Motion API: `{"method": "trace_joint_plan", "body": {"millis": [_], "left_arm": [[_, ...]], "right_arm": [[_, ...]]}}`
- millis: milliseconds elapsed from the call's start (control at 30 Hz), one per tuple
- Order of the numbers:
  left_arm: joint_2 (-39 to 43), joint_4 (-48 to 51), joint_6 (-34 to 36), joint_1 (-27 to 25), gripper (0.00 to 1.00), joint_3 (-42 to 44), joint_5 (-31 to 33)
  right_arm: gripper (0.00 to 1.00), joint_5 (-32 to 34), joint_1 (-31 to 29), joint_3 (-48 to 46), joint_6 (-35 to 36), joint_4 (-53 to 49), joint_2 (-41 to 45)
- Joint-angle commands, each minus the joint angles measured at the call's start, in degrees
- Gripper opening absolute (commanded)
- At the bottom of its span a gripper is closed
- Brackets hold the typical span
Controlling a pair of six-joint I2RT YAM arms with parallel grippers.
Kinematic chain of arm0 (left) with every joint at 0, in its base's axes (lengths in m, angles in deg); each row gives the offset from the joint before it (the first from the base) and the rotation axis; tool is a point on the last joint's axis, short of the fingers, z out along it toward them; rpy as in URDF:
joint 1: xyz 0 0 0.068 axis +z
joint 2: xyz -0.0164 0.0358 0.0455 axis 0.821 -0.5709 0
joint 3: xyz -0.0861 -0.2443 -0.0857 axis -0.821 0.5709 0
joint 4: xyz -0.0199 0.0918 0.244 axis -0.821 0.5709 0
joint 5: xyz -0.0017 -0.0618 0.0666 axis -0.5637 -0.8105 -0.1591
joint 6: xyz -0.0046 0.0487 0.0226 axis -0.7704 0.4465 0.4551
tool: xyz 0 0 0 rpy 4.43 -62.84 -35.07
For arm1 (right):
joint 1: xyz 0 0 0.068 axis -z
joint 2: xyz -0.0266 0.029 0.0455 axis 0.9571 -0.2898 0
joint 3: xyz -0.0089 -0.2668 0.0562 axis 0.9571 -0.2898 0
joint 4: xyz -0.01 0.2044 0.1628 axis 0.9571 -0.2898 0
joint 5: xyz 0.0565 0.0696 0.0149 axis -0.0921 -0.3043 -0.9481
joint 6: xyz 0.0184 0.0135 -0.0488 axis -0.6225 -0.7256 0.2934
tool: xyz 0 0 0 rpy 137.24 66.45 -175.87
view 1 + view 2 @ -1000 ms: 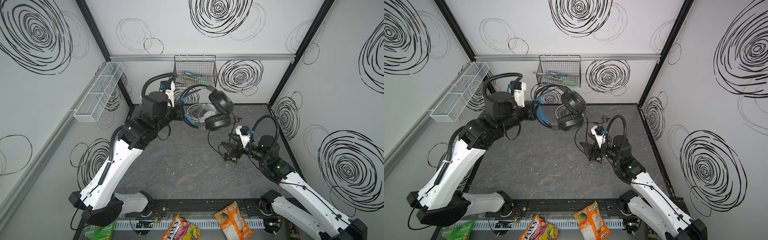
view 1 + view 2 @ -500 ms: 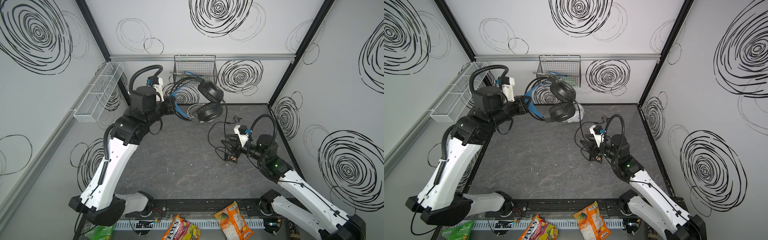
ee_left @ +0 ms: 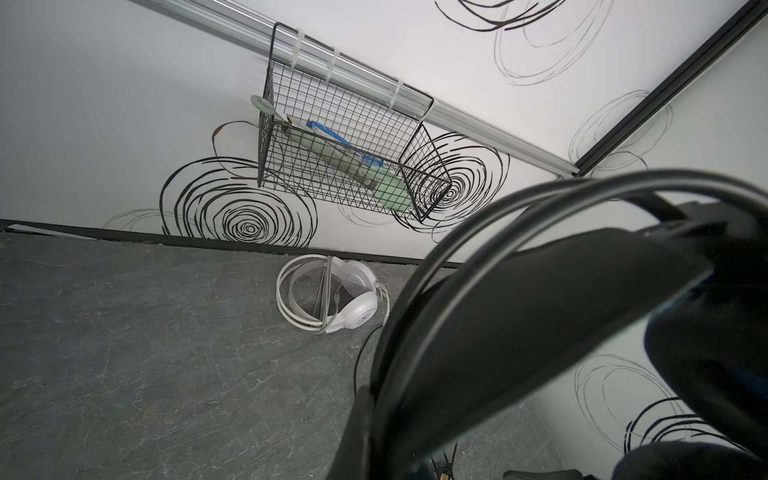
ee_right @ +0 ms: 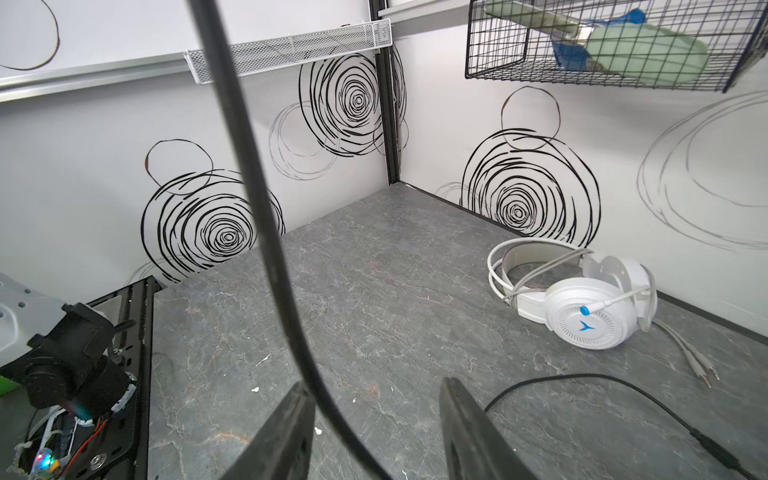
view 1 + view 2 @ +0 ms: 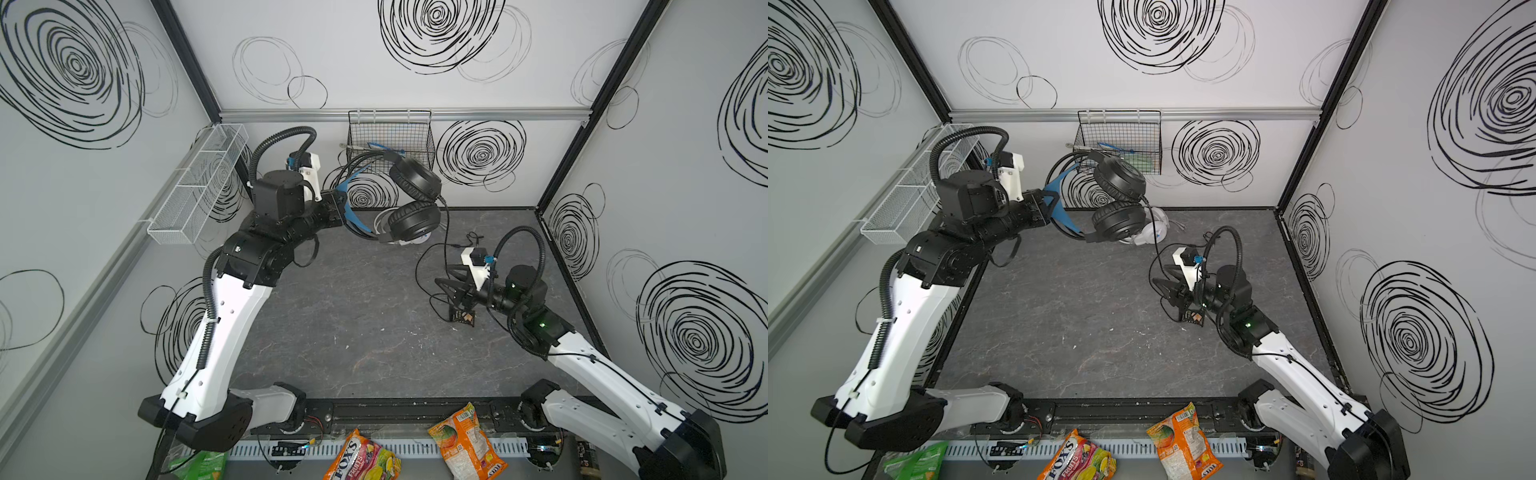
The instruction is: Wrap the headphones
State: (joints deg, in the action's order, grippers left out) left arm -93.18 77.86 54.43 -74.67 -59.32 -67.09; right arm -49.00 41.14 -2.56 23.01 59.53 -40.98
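In both top views my left gripper [image 5: 338, 204] [image 5: 1047, 205] is shut on the blue-lined headband of the black headphones [image 5: 415, 199] [image 5: 1119, 199] and holds them in the air near the back wall. Their band fills the right part of the left wrist view [image 3: 540, 311]. The black cable [image 5: 445, 232] hangs from an ear cup to the floor. It runs between the fingers of my right gripper [image 5: 446, 286] [image 4: 374, 428], which stands open around the cable [image 4: 266, 232], close to one finger. The white headphones [image 4: 590, 316] [image 3: 353, 303] [image 5: 1154, 226] lie on the floor by the back wall, their cable looped round the band.
A black wire basket [image 5: 390, 137] hangs on the back wall just above the raised headphones. A white mesh shelf [image 5: 199, 183] is on the left wall. A small dark packet [image 5: 463, 318] lies under my right gripper. Snack bags [image 5: 467, 442] lie at the front edge.
My left arm has carried the black headphones up and leftward toward the back wall. The right gripper stays near the cable; its jaws narrowed, then widened a little.
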Motion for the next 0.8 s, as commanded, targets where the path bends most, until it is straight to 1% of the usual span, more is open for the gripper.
{"method": "trace_joint_plan", "body": {"millis": [0, 67, 200, 267, 367, 433, 600, 700, 767], "left_arm": [[1.1, -6.0, -2.7, 0.5, 0.00, -2.5, -2.3], [1.2, -6.0, -2.7, 0.4, 0.00, -2.5, -2.1], [1.5, -6.0, -2.9, 1.4, 0.00, -2.8, -1.9], [1.6, -6.2, -3.2, 2.1, 0.00, -2.8, -2.1], [1.6, -6.7, -3.5, 3.3, 0.00, -2.8, -2.9], [1.4, -6.5, -3.5, 3.6, 0.00, -3.3, -3.4], [0.9, -6.2, -3.3, 3.7, 0.00, -4.5, -3.9], [0.8, -6.0, -3.1, 3.9, 0.00, -5.0, -4.0], [0.9, -6.1, -3.3, 4.0, 0.00, -5.1, -4.3]], "right_arm": [[0.54, -1.1, -0.7, 0.0, 0.1, 4.6, -1.7], [0.52, -0.6, -0.9, 0.3, 0.5, 4.6, -2.3], [0.42, 0.4, -1.4, -0.6, 0.5, 3.9, -1.9], [0.38, 0.7, -1.5, -1.7, 0.5, 3.5, -1.2], [0.36, 1.4, -1.5, -3.6, 0.4, 3.2, 0.2], [0.32, 1.8, -1.4, -4.6, 0.2, 3.2, 0.9], [0.13, 1.7, -1.3, -4.7, 0.1, 3.3, 1.1], [0.06, 1.2, -1.3, -3.9, 0.1, 3.3, 0.6], [0.06, 0.9, -1.3, -3.5, 0.2, 3.1, 0.5]]}}
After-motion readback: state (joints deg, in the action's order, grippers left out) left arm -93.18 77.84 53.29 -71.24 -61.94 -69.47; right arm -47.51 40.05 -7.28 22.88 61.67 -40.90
